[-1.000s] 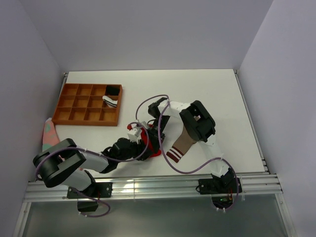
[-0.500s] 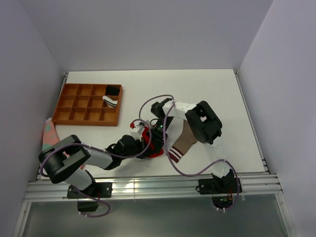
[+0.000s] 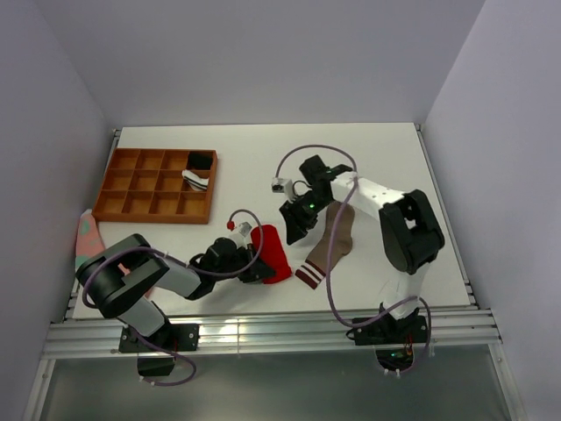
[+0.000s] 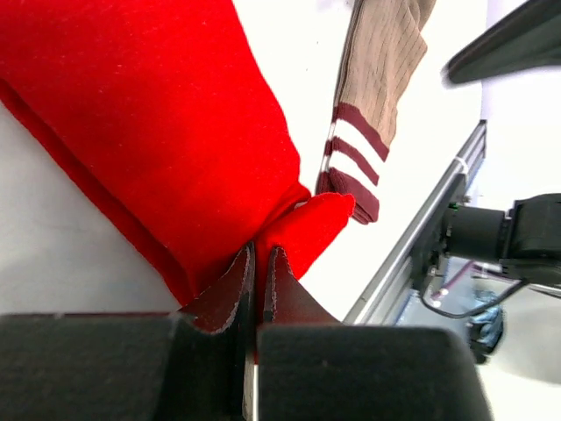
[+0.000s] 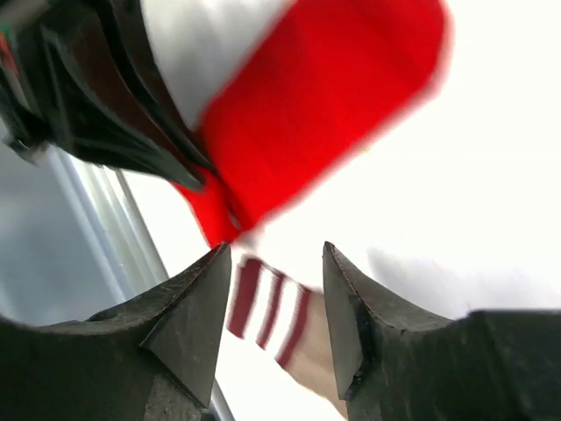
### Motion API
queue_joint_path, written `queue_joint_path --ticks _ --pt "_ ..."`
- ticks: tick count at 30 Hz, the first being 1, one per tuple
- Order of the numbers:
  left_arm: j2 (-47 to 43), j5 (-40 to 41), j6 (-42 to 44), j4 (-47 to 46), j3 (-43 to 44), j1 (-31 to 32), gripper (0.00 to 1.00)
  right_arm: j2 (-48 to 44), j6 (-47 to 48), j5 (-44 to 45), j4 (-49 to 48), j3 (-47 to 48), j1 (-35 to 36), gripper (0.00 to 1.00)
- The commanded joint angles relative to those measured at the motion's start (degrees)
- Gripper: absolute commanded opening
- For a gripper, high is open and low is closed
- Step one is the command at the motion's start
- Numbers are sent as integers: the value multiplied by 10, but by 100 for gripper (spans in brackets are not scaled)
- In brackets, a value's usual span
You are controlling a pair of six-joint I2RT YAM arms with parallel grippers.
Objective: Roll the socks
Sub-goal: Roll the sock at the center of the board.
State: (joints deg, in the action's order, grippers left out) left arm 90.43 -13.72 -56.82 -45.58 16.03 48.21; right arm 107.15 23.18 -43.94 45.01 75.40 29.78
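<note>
Two socks lie side by side on the table point(image 3: 263, 149) toward its near edge, the red sock point(image 3: 273, 253) left of the tan sock point(image 3: 333, 239). Your left gripper point(image 4: 259, 279) is pinched tight on the red sock's near end. Your right gripper point(image 5: 270, 303) hangs above them, fingers spread, holding nothing.
</note>
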Motion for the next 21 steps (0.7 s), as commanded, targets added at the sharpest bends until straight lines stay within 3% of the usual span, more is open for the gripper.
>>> queue_joint_path --ticks 1,7,15,21 --pt "23 -34 -24 115 -17 -6 0 -76 25 34 -57 -45 -19 53" --pt "36 -86 -54 199 10 -20 0 -216 93 147 -156 -185 22 51" --pt "50 -135 -84 243 -2 -32 0 -406 175 217 -314 -396 180 56" --pt "46 -158 -74 276 6 -53 0 -409 199 250 -344 -423 246 57"
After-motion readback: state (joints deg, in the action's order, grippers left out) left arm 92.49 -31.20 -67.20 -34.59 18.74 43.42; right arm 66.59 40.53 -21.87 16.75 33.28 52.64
